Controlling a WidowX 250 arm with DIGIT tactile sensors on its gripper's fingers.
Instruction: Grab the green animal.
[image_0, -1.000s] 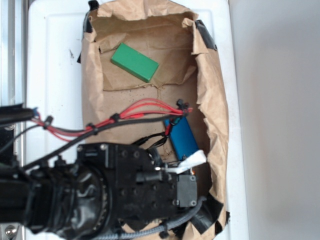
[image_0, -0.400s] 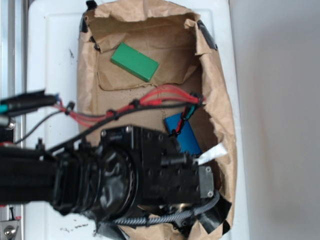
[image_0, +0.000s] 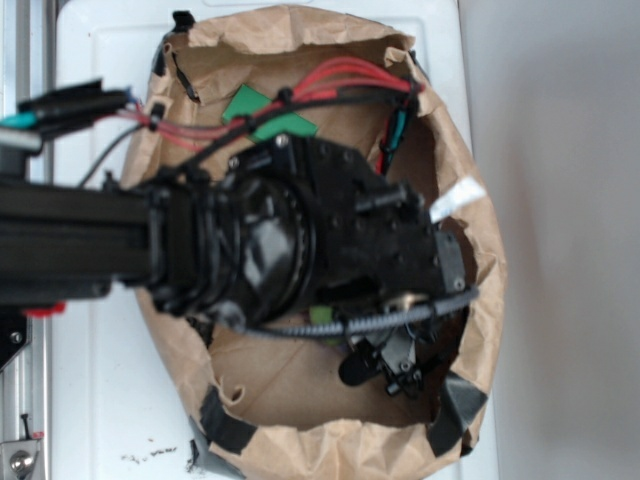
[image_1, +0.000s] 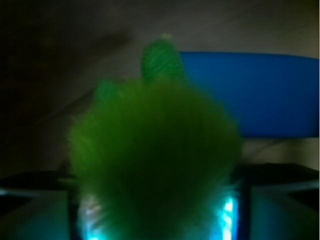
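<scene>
— Since a second ago, what has changed?

— Up the picture and to the right: the black robot arm (image_0: 260, 250) has swung across the crumpled brown paper bag (image_0: 480, 300). It now covers most of the bag's floor. Earlier it sat at the lower left, with the flat green rectangular block (image_0: 285, 125) fully in sight; now only slivers of that block show behind the red cables (image_0: 340, 75). The bag's shape has also changed, its right wall bulging outward more than before.

— Where is the fuzzy yellow-green plush animal?

— In the wrist view it fills the centre, very close to the lens: the plush animal (image_1: 155, 160) is a blurred round tuft with a duller green ribbed lobe sticking up behind it. It sits right between the two dark fingers (image_1: 280, 200), whose inner faces glow teal on both sides of the fur.

— Are the fingers pinching it?

— I cannot tell. They flank the fur closely, but the contact is lost in blur and dark.

— Anything behind it?

— A smooth blue flat block (image_1: 250, 95), lying just past the toy to the right.

— And in the exterior view?

— The gripper (image_0: 400, 365) points down into the bag near its lower right. The toy is mostly hidden there by the arm. The bag rests on a white desk (image_0: 100, 400).
</scene>
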